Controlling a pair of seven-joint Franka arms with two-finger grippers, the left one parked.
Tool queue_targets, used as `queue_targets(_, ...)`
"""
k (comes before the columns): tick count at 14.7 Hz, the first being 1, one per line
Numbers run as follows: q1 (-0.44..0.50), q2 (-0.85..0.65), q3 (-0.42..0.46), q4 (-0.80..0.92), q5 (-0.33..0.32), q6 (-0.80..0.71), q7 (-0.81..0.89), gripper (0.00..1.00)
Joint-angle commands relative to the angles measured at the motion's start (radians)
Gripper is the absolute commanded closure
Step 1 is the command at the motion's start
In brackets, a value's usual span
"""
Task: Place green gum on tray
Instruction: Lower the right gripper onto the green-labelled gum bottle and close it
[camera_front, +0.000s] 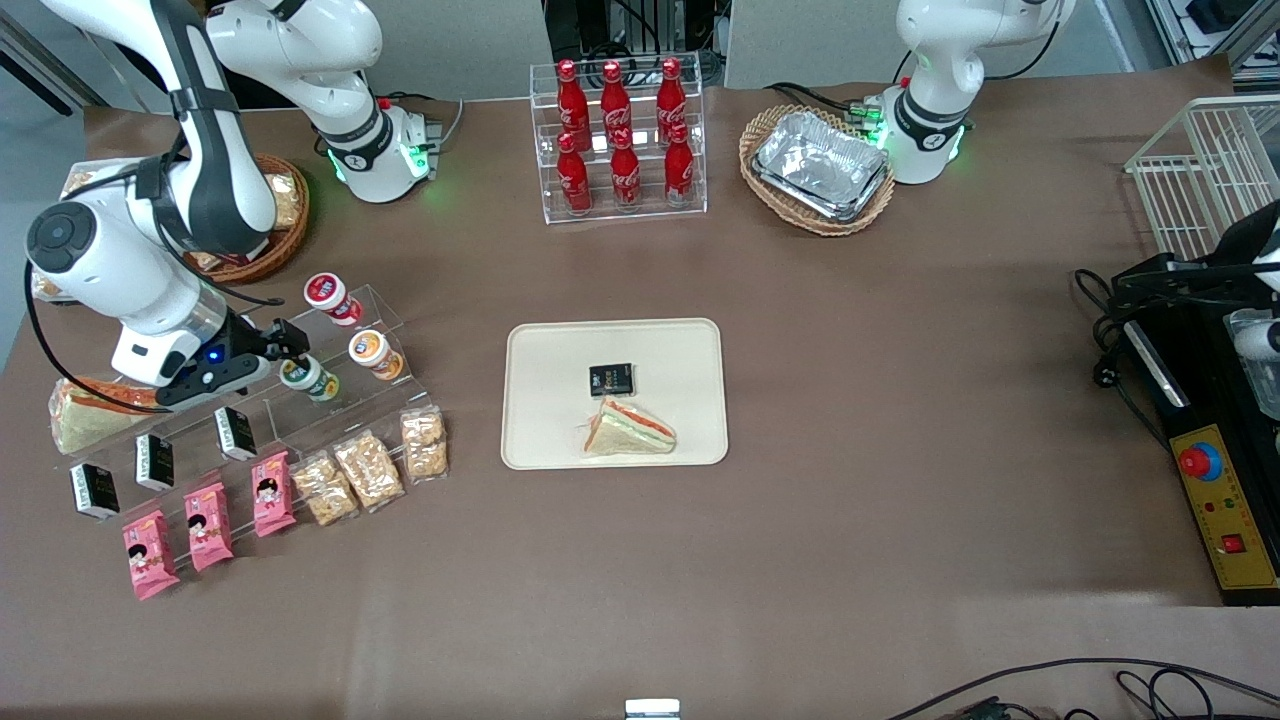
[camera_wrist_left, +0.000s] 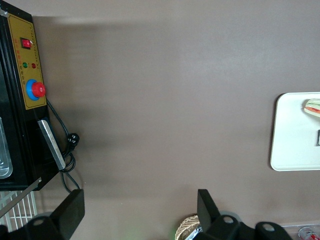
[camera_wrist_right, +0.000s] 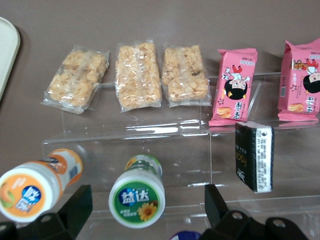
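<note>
Green gum (camera_wrist_right: 137, 198), a light, rigid, probably slick little jar on the clear stepped rack (camera_wrist_right: 150, 135), suits a grip across its round sides by the end effector (camera_wrist_right: 145, 212) hovering spread over it

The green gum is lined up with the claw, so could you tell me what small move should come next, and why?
Probably ease the claw forward around the green gum. It is open and the jar lies between its fingers on the clear rack, ungrasped.

surface: brown table (camera_front: 850, 400) | light: even, overhead | table edge: grey floor (camera_front: 40, 110) toward working arm's end
</note>
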Motion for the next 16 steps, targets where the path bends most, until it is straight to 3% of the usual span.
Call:
queue_targets(1,0.002,0.0,-0.002,-0.076,0.002,0.113,-0.024,0.0)
queue_targets(9,0.006,0.046,-0.002,-0.144,0.002,0.247,-0.023,0.02)
queue_targets(10,0.006,0.046,-0.002,-0.143,0.002,0.244,-0.012,0.43)
queue_targets(12,0.006,0.046,-0.002,-0.141,0.002,0.238,-0.007,0.9)
queue_targets(13,0.006,0.044,-0.001,-0.138,0.002,0.235,-0.007,0.96)
queue_targets(16,0.006,0.043,-0.001,-0.129,0.005,0.226,0.006,1.0)
